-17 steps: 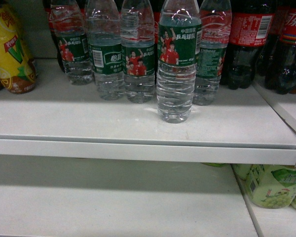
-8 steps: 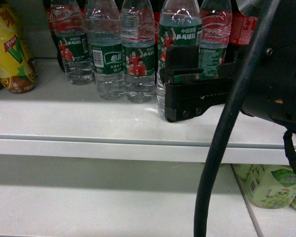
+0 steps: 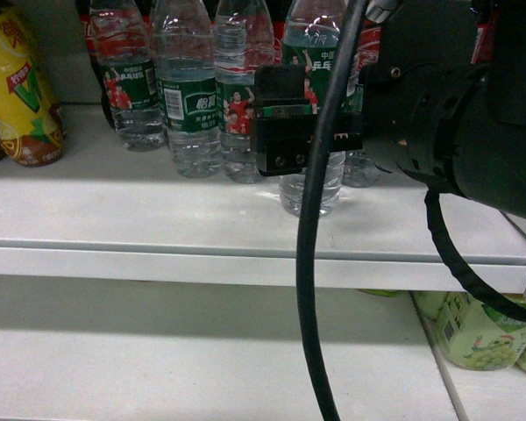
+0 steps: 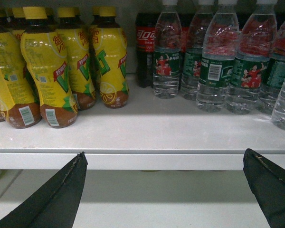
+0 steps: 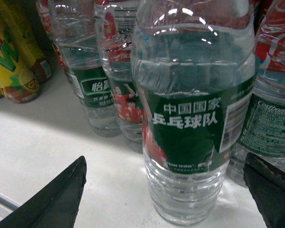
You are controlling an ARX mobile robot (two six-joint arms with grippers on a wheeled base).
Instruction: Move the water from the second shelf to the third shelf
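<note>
The water (image 3: 318, 191), a clear ribbed bottle with a green label, stands upright near the front of the upper shelf (image 3: 158, 210), ahead of its row. In the right wrist view the water (image 5: 190, 123) fills the middle, level with and just beyond the two black fingertips. My right gripper (image 5: 165, 159) is open, its fingers wide of the bottle on both sides and not touching it. In the head view the right gripper (image 3: 285, 123) covers the bottle's label. My left gripper (image 4: 165, 153) is open and empty, low in front of the shelf edge (image 4: 142, 159).
More water bottles (image 3: 188, 96) stand in a row behind. Yellow tea bottles (image 3: 22, 96) are on the left and a cola bottle (image 4: 145, 52) is at the back. A lower shelf (image 3: 158, 351) lies below, with green bottles (image 3: 482, 333) at its right. A black cable (image 3: 311, 263) hangs down the middle.
My right arm has come in from the right and shifted left and up across the front water bottle. The bottle has not moved.
</note>
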